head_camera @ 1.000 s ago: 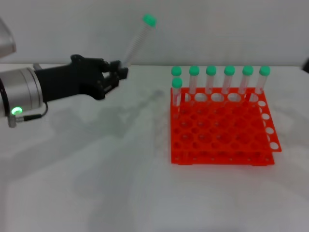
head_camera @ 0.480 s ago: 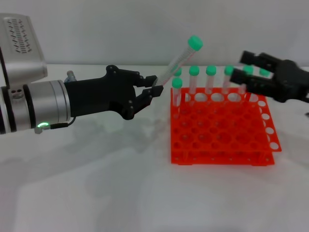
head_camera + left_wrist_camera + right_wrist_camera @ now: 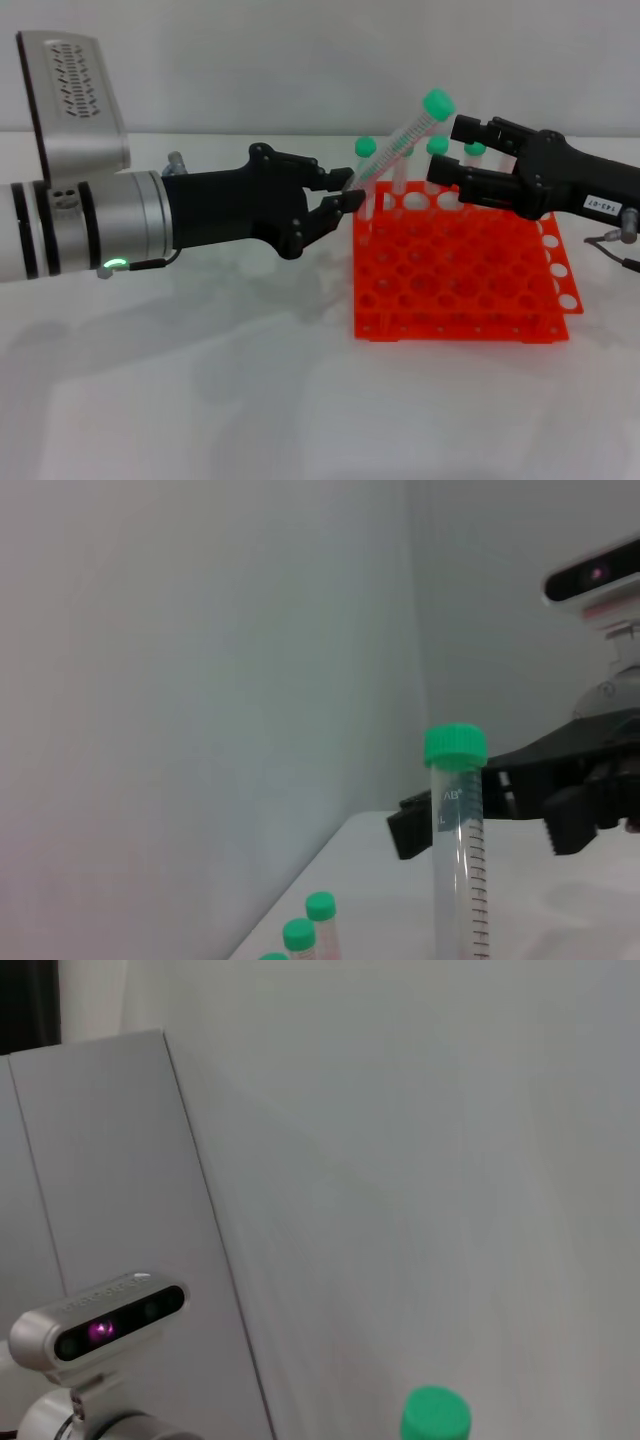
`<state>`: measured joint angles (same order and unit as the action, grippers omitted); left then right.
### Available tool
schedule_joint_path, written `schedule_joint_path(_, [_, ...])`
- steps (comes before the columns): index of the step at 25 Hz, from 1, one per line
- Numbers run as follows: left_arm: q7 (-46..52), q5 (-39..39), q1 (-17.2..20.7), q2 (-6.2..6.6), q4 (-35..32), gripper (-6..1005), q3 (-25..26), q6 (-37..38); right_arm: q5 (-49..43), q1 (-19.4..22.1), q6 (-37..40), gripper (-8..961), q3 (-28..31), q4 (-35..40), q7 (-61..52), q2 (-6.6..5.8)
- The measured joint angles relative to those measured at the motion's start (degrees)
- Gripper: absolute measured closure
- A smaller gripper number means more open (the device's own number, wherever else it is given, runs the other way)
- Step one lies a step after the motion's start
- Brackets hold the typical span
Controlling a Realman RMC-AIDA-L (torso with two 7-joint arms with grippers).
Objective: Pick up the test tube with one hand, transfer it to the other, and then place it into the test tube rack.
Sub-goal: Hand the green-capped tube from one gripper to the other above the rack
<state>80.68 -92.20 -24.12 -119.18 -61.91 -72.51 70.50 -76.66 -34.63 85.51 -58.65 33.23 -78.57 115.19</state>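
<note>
The test tube (image 3: 400, 152), clear with a green cap (image 3: 437, 103), leans up and to the right above the back left corner of the orange-red test tube rack (image 3: 460, 265). My left gripper (image 3: 345, 192), black on a silver arm, is shut on the tube's lower end. My right gripper (image 3: 450, 150), black with a white label, is open just right of the tube's upper part, one finger high and one low. The left wrist view shows the test tube (image 3: 458, 865) upright with the right gripper (image 3: 500, 810) behind it. Only the cap (image 3: 435, 1415) shows in the right wrist view.
Several other green-capped tubes (image 3: 366, 147) stand in the rack's back row, partly hidden by the grippers. The white table (image 3: 200, 380) lies around the rack. The left arm's wrist camera housing (image 3: 75, 100) rises at the left.
My left arm has carried the tube further right, over the rack's back corner. My right gripper has come in from the right, close to the tube's capped end.
</note>
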Motion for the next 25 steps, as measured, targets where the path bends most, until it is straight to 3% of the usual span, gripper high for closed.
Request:
schedule_joint_path(21, [0.15,0.37,-5.89,0.00,7.04,816,-0.25,-1.78,0.34,-1.21,-1.77,84,-1.51,0.08,3.08,0.36])
schedule_joint_path(25, [0.05,0.43,-7.00,0.00,8.63,816,-0.25,-2.18,1.10,-1.23,-2.67,206,-1.54,0.08,3.35,0.57])
